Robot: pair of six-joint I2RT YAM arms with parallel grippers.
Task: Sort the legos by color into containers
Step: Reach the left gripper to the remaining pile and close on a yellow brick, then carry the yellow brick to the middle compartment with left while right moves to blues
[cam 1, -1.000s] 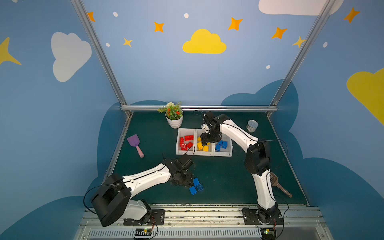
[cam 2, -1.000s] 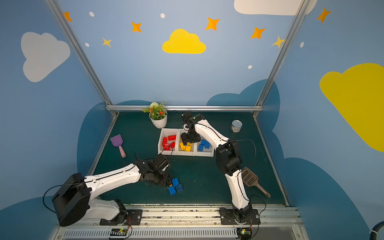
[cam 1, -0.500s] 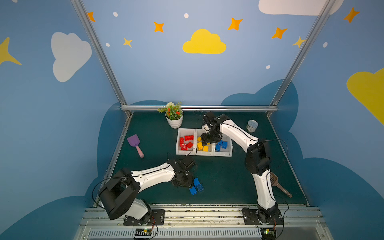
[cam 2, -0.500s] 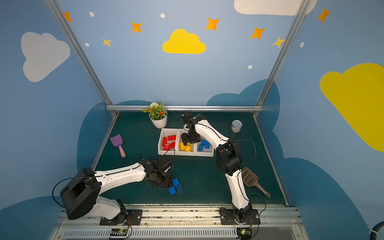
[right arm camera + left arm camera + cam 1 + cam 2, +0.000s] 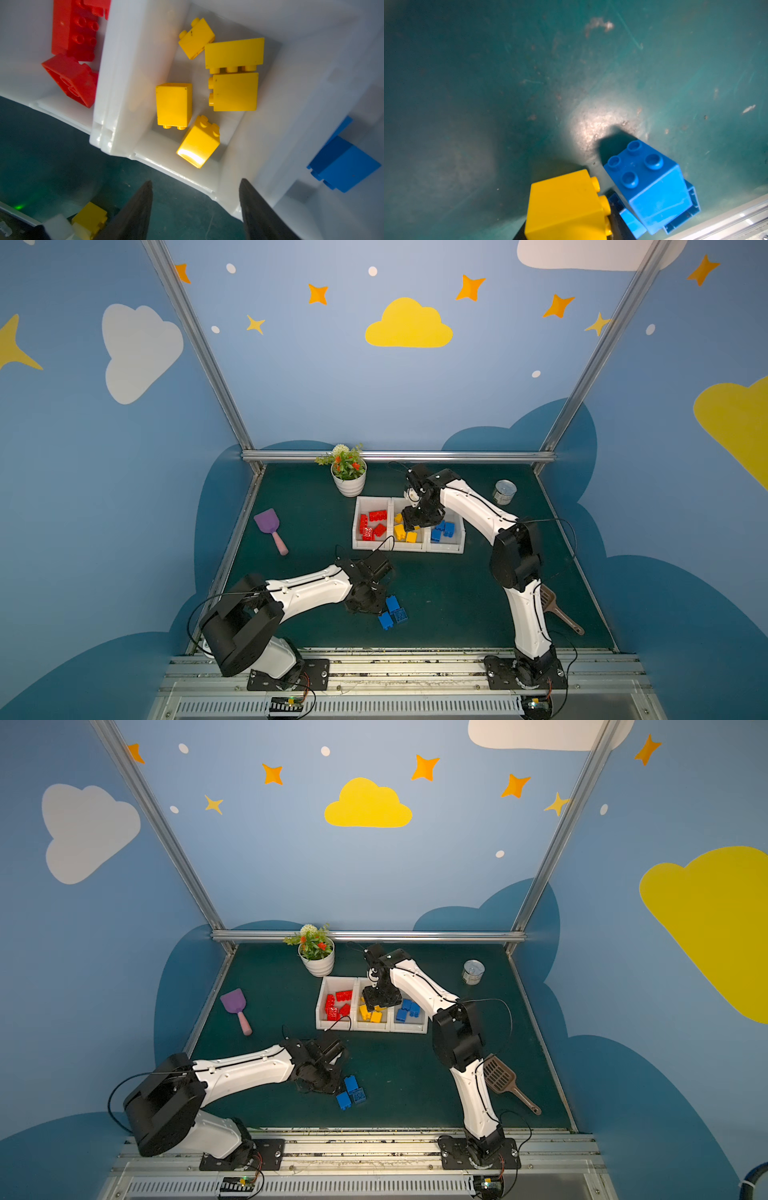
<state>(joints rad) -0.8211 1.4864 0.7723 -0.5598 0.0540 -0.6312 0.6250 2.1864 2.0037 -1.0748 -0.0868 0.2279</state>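
- Gripping: left gripper (image 5: 374,603) fingers pressed on both flanks of a yellow brick (image 5: 566,207), its studs pointing sideways at the blue brick (image 5: 648,182) just beside it.
- Its goal, the middle bin (image 5: 409,546), lies beyond, well apart (right gripper (image 5: 195,181), fingers apart and empty, hovers over it).
- Against a second ago: left arm has dropped nearer the bricks; right arm unmoved.

Down on the dark green tabletop (image 5: 436,593) we've got three joined white bins (image 5: 409,548) mid-field, a flower pot (image 5: 349,486) just behind them, a silver can (image 5: 504,492) far right, a purple scoop (image 5: 270,526) left, a brown slotted scoop (image 5: 557,610) right, and blue legos (image 5: 392,613) clustered loose up front.
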